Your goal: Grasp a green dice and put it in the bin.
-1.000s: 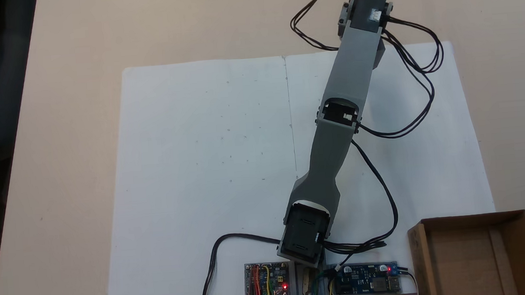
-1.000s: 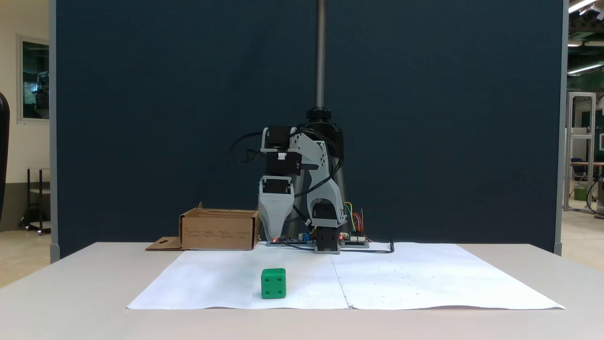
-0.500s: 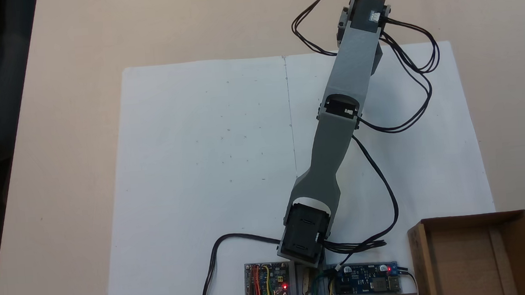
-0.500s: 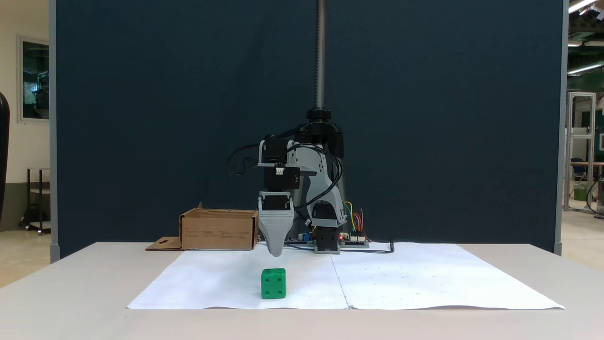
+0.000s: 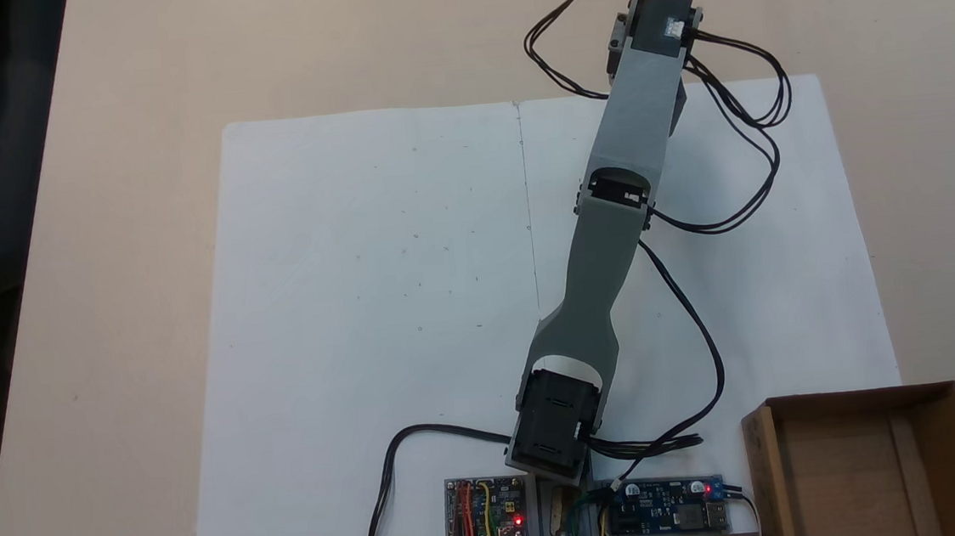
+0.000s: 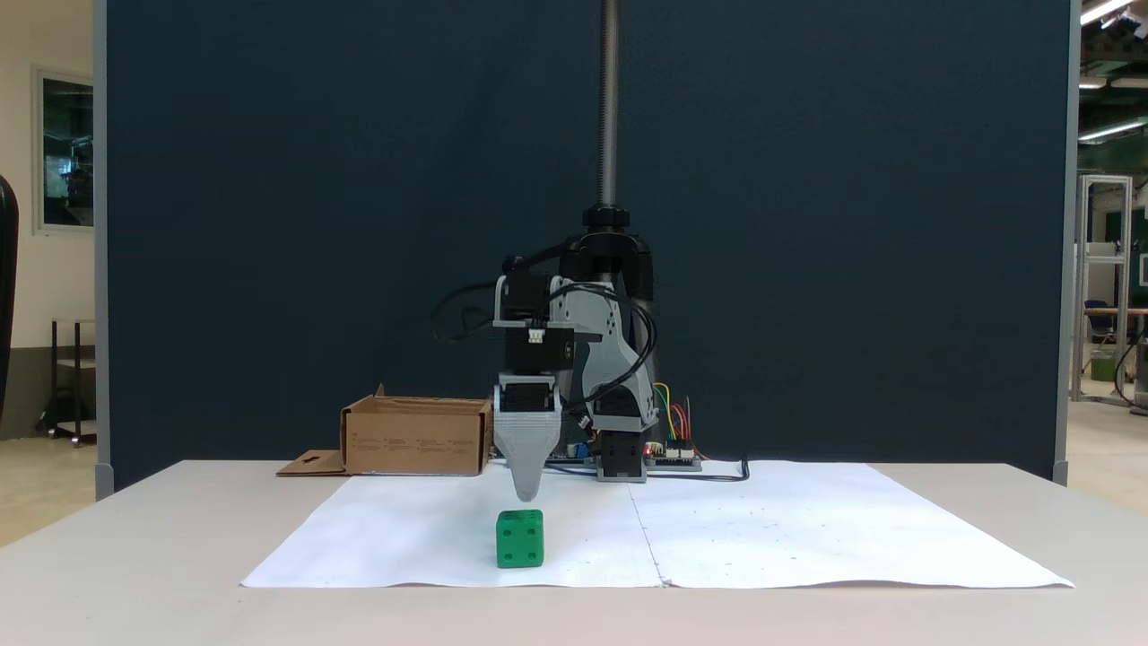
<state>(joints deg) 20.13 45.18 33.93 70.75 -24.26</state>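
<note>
The green dice (image 6: 519, 538) rests on the white paper near the table's front in a fixed view. The gripper (image 6: 525, 495) points straight down just above the dice and a little behind it, not touching. It shows as a single grey wedge with one tip, so I cannot tell whether the jaws are open or shut. From above, the outstretched grey arm (image 5: 611, 232) and its wrist motor (image 5: 661, 22) cover whatever lies below them. The bin (image 5: 762, 476), a brown cardboard box (image 6: 417, 440) with a hang-hole flap, stands beside the arm's base.
White paper sheets (image 5: 378, 310) cover the middle of the beige table. Two circuit boards (image 5: 486, 510) with coloured wires sit by the arm's base. Black cables (image 5: 762, 152) loop out from the arm. A dark blue screen (image 6: 269, 224) stands behind the table.
The gripper has come down a little to just over the dice, and the arm has stretched slightly farther out. The dice and the bin have not moved.
</note>
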